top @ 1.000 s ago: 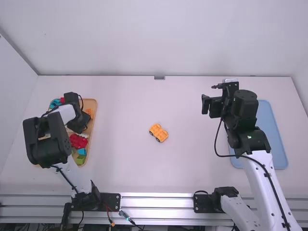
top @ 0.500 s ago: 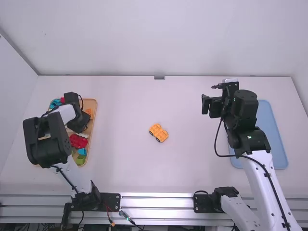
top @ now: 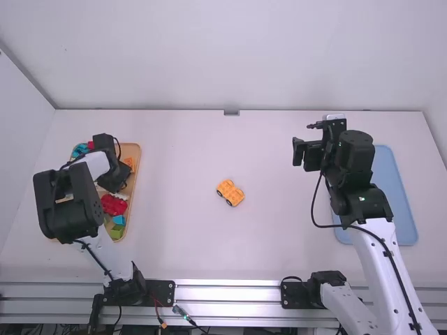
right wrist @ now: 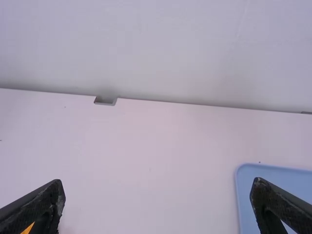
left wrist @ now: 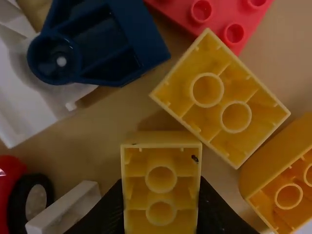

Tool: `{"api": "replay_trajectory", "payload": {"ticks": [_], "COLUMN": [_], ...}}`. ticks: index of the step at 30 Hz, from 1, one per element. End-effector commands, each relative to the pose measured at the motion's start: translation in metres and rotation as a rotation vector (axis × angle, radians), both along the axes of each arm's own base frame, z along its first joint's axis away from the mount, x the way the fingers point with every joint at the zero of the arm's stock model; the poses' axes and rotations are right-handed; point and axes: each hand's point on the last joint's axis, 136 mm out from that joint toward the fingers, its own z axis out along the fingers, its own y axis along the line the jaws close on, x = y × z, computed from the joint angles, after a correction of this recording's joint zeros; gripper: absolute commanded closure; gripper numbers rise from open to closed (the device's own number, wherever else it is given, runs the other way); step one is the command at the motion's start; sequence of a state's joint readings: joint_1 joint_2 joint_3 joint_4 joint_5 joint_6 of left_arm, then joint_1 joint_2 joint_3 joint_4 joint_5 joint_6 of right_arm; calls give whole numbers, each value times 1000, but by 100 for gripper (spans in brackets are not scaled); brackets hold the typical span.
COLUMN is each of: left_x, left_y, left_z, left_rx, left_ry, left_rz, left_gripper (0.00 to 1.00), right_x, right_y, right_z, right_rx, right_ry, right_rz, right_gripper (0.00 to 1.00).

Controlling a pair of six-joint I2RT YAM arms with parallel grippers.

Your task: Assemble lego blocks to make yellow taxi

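Note:
My left gripper (top: 117, 179) is down at the wooden tray (top: 137, 157) on the table's left. In the left wrist view, my left gripper (left wrist: 161, 207) is shut on a yellow block (left wrist: 161, 165), its hollow underside showing. Close beside lie another yellow block (left wrist: 207, 90), upside down, and a third yellow block (left wrist: 287, 170). An orange-yellow wheeled car piece (top: 230, 192) sits mid-table. My right gripper (top: 305, 152) hangs over the table's right side, apart from the blocks; in the right wrist view, my right gripper (right wrist: 158, 202) is open with nothing between its fingers.
Around the held block lie a dark blue piece (left wrist: 107, 44), a red block (left wrist: 214, 19), a white piece (left wrist: 29, 92) and a black wheel (left wrist: 30, 195). A blue tray (top: 395, 188) lies at the right, partly under the right arm.

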State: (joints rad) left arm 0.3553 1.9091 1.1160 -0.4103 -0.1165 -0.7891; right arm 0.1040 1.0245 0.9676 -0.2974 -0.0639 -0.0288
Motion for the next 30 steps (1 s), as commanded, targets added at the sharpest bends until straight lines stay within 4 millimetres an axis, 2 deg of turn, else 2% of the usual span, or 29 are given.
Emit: {"api": "replay_trajectory", "payload": {"ticks": [1, 3, 5, 6, 12, 14, 15, 17, 18, 19, 20, 21, 23, 25, 26, 28, 29, 30], "left_x": [0, 1, 4, 4, -4, -2, -2, 7, 8, 12, 18, 18, 24, 25, 24, 20, 13, 8], "left_y": [1, 1, 2, 2, 3, -10, -11, -37, -41, -54, -75, -78, -121, -153, -174, -200, -226, -240], "left_z": [12, 16, 34, 36, 97, 120, 121, 139, 141, 146, 151, 152, 159, 165, 167, 170, 171, 172], "left_rx": [17, 22, 45, 47, 112, 119, 120, 141, 145, 161, 181, 182, 205, 214, 213, 205, 180, 159], "left_ry": [-20, -28, -62, -65, -157, -219, -224, -316, -330, -369, -432, -441, -557, -649, -710, -773, -834, -867], "left_rz": [-4, -15, -49, -48, -53, -135, -144, -302, -327, -405, -522, -538, -750, -893, -987, -1114, -1250, -1324], "left_gripper": [98, 98, 98, 98, 98, 98, 98, 98, 98, 98, 98, 98, 98, 98, 98, 98, 98, 98], "right_x": [2, 2, 2, 1, -2, -1, -1, 8, 9, 15, 24, 26, 41, 47, 48, 48, 47, 46], "right_y": [5, 6, 10, 11, 24, 34, 35, 47, 47, 50, 53, 54, 65, 79, 91, 104, 114, 120], "right_z": [20, 20, 21, 21, 23, 23, 23, 19, 18, 13, 5, 2, -16, -28, -35, -41, -46, -48], "right_rx": [20, 23, 34, 34, 67, 94, 96, 150, 156, 192, 242, 252, 298, 328, 358, 400, 436, 456], "right_ry": [-41, -41, -44, -44, -43, -46, -46, -33, -29, -11, 21, 29, 73, 98, 115, 131, 143, 147], "right_rz": [22, 29, 48, 50, 121, 178, 183, 229, 230, 226, 216, 216, 250, 334, 405, 491, 566, 610], "right_gripper": [1, 1, 1, 1, 1, 1, 1, 1, 1, 1, 1, 1, 1, 1, 1, 1, 1, 1]}}
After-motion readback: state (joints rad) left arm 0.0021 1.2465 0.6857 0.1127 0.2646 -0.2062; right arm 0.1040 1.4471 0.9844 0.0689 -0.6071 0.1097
